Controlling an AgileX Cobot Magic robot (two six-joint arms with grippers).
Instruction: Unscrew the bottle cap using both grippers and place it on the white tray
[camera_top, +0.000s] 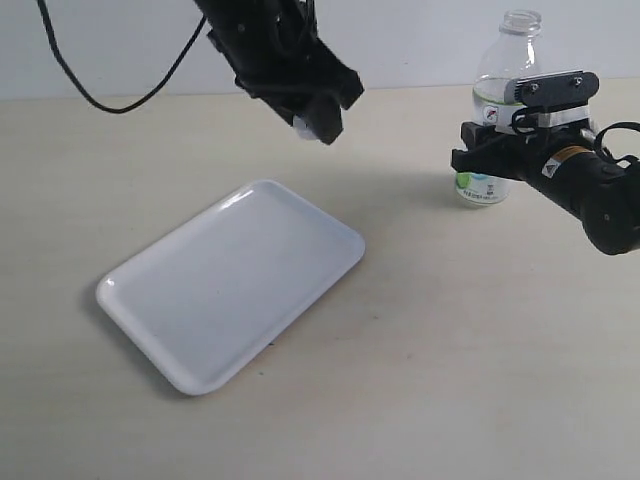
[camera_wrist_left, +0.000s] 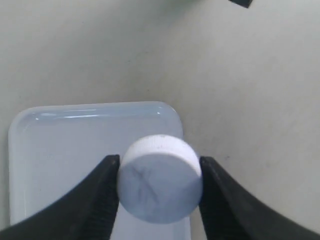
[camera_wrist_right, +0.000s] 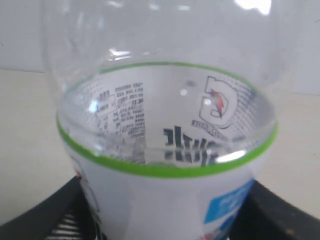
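The white bottle cap (camera_wrist_left: 159, 179) sits pinched between my left gripper's two black fingers, seen as a pale spot (camera_top: 305, 125) in the exterior view. My left gripper (camera_top: 318, 122) hangs in the air beyond the far corner of the white tray (camera_top: 232, 283); the same tray (camera_wrist_left: 60, 150) lies below the cap in the left wrist view. The clear bottle (camera_top: 497, 110) stands upright at the right with its neck uncapped. My right gripper (camera_top: 487, 158) is shut on its labelled body (camera_wrist_right: 165, 165), one finger on each side.
The pale tabletop (camera_top: 450, 350) stretches to the front and right of the tray. A black cable (camera_top: 95, 95) hangs at the back left. A light wall (camera_top: 420, 40) closes the far side.
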